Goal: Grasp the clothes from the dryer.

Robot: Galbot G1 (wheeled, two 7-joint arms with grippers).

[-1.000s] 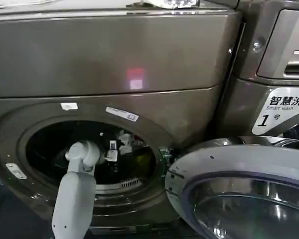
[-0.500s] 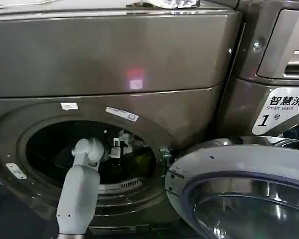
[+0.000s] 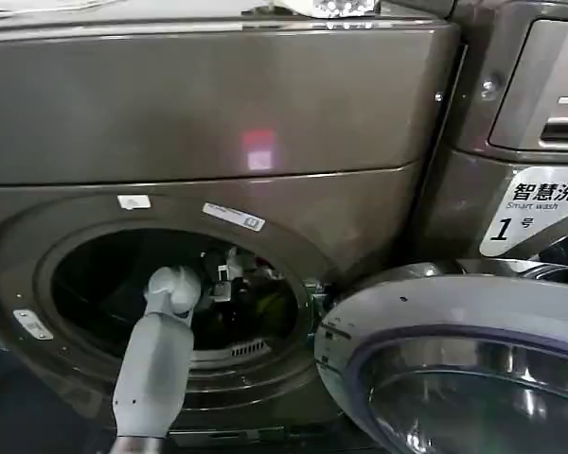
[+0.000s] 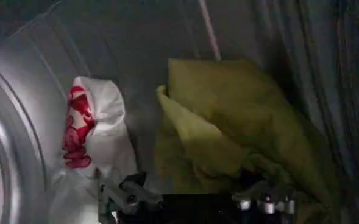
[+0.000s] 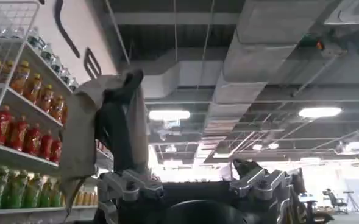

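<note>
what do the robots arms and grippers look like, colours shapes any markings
The left arm is a smooth, pale grey-white tube ending in a rounded, ball-like wrist joint. The left gripper is black, its metal-grey fingers fastened with visible bolts. The right gripper has the same dark body and bolted grey metal fingers. I see no markings or loose cables.

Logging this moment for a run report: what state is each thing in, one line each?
dryer: door swung open, drum mouth exposed.
clothes: loose in the drum, yellow-green piece crumpled beside a white and red piece, not gripped.
left hand: inside the drum, fingers open, just short of the clothes.
right hand: raised away from the dryer, fingers open, holding nothing.
</note>
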